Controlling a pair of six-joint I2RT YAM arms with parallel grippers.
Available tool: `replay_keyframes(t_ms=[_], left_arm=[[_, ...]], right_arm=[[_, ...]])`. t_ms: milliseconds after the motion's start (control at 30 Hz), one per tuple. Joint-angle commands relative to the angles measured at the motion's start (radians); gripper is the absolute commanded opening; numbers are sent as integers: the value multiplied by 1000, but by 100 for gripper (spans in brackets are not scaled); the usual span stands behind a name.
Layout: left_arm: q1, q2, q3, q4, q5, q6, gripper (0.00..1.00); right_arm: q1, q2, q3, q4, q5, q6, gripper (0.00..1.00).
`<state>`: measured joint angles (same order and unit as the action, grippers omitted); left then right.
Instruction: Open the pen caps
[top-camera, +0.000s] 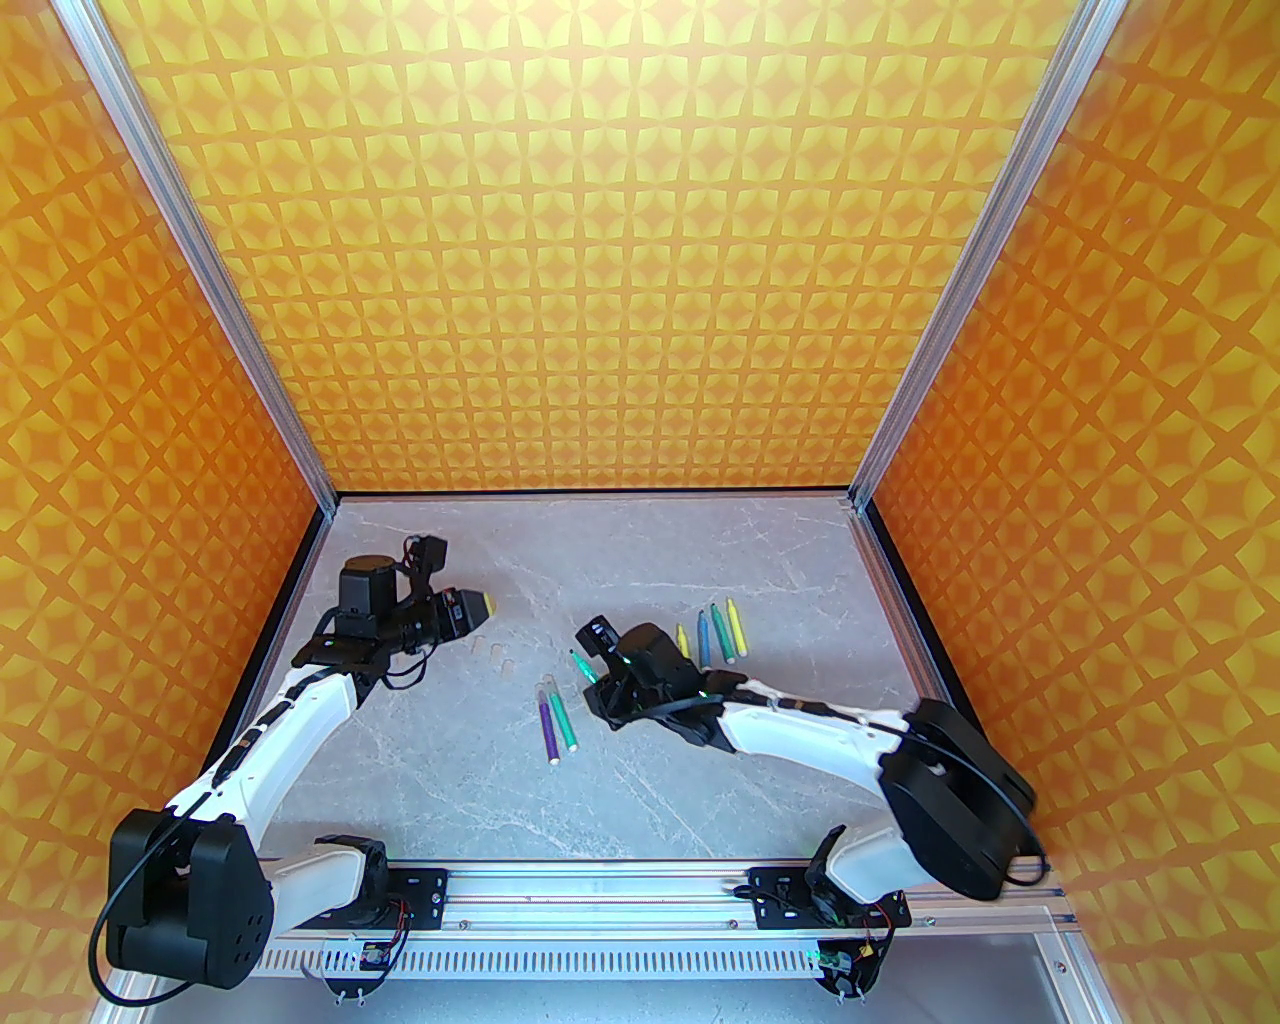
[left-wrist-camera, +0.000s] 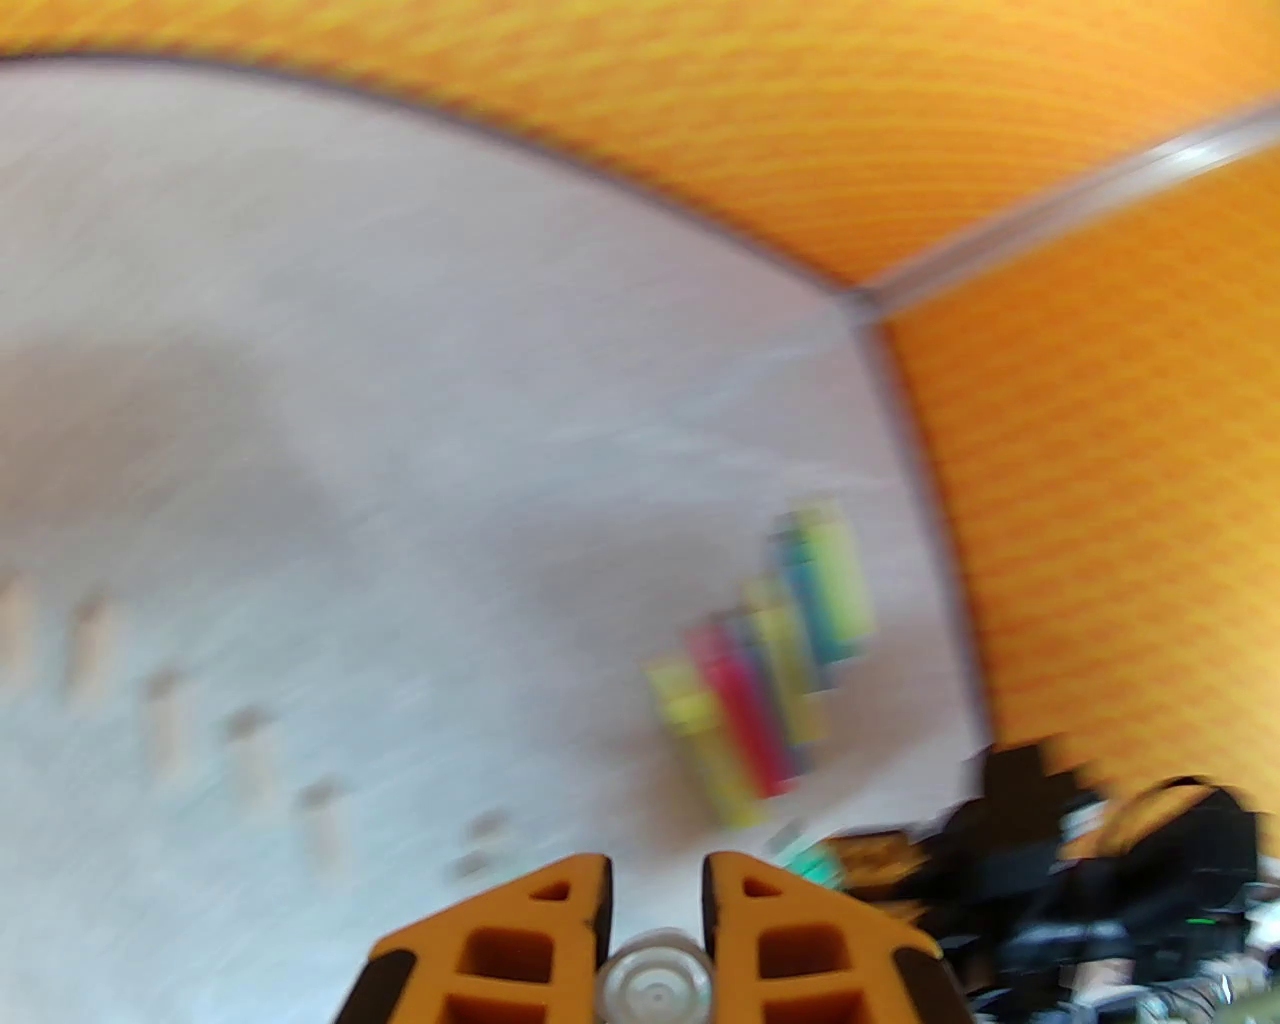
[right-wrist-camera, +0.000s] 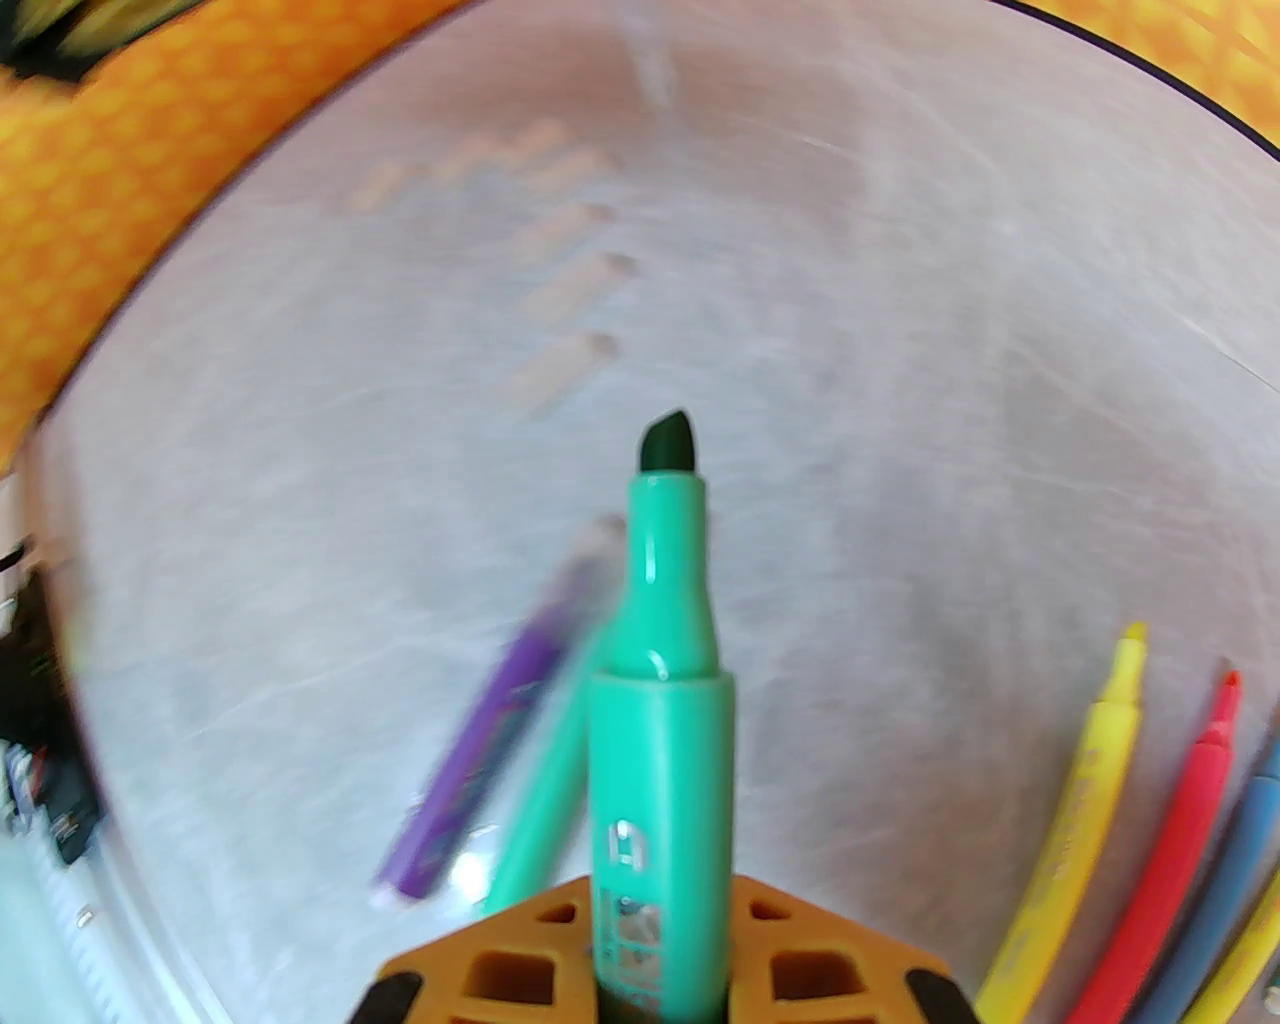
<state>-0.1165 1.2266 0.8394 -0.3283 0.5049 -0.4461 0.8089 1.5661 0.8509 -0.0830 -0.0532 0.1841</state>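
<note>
A clear pen cap (left-wrist-camera: 655, 985) sits pinched between the orange fingers of my left gripper (left-wrist-camera: 655, 878), which is shut on it and hangs above the table's left side (top-camera: 484, 603). My right gripper (right-wrist-camera: 660, 905) is shut on a green marker (right-wrist-camera: 660, 700) whose dark tip (right-wrist-camera: 668, 442) is bare; from above this gripper (top-camera: 598, 690) is mid-table. Several loose pen caps (right-wrist-camera: 565, 290) lie in a row between the arms (top-camera: 495, 652). A purple marker (top-camera: 548, 728) and a green marker (top-camera: 563, 718), both capped, lie side by side.
Several uncapped markers (top-camera: 715, 635) lie in a group at the back right; yellow (right-wrist-camera: 1085, 810) and red (right-wrist-camera: 1190, 830) ones show by my right fingers. Orange patterned walls (top-camera: 640, 300) enclose the marble table (top-camera: 700, 560).
</note>
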Motion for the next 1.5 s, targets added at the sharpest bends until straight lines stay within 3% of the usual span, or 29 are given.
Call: replay_keyframes(t_ms=[0, 267, 633, 900, 1467], left_arm=[[8, -2, -2, -203, -232, 85, 0], [8, 96, -17, -261, -402, 84, 0], [8, 223, -16, -243, -428, 83, 0], [5, 297, -4, -236, -428, 86, 6], [5, 288, 4, -254, -422, 93, 29]], right_arm=[[-8, 74, 68, -66, 117, 44, 0], [-10, 198, 160, -157, 191, 73, 1], [-11, 262, 184, -215, 230, 86, 11], [-11, 288, 207, -246, 231, 85, 19], [-12, 277, 242, -309, 234, 77, 36]])
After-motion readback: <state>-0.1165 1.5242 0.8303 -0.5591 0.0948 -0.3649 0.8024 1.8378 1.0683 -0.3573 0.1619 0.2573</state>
